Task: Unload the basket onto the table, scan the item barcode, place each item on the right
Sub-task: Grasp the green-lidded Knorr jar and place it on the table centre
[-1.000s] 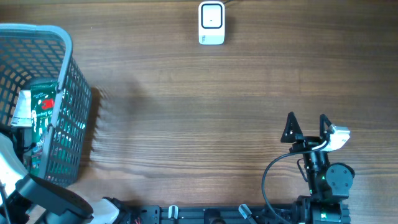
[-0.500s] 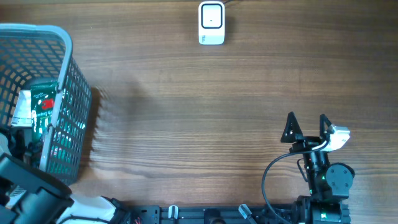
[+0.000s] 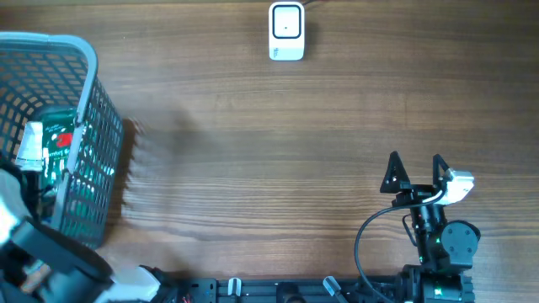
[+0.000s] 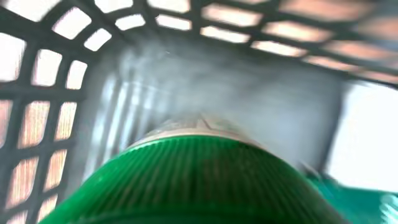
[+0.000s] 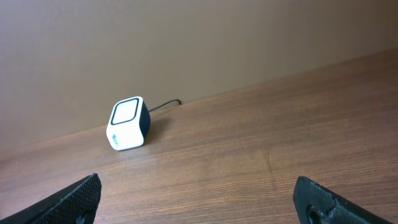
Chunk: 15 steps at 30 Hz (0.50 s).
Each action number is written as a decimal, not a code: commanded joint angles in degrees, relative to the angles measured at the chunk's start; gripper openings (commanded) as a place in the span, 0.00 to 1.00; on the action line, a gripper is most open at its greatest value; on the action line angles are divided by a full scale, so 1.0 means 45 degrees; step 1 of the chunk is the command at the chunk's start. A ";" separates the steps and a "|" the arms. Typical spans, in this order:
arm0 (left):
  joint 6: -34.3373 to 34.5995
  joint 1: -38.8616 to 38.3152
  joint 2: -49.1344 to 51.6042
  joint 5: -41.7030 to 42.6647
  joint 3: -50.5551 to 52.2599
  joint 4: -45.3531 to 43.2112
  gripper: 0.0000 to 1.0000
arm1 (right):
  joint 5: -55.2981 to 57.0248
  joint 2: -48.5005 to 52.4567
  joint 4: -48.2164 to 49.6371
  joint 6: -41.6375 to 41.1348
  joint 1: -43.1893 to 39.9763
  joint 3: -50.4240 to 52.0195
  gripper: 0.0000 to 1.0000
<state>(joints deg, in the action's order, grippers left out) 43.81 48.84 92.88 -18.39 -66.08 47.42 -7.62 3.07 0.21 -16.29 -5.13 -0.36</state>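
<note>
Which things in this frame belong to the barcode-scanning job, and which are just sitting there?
Part of the job:
- green item, inside the basket
- grey basket holding it
- barcode scanner at the table's far edge
- left arm, reaching into the basket

Sitting by:
- right gripper, open, holding nothing, facing the scanner

The right arm [image 3: 438, 244] sat folded at the near edge of the table [image 3: 253, 151], toward its right corner. The right gripper [image 3: 415, 172] pointed at the far edge, fingers spread wide with nothing between them. The left arm [image 3: 55, 252] bent over the near left corner. The left gripper was partly closed on the green item.
</note>
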 commanded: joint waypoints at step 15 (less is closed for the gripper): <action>-0.0418 -1.2832 -0.6917 0.5100 -0.0617 -0.0097 0.54 | 0.0087 0.0000 0.0053 -0.0087 0.0053 0.0010 1.00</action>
<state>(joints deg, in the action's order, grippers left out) 45.28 1.54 51.16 7.73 -71.40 46.44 -7.64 3.07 0.21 -16.29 -5.13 -0.36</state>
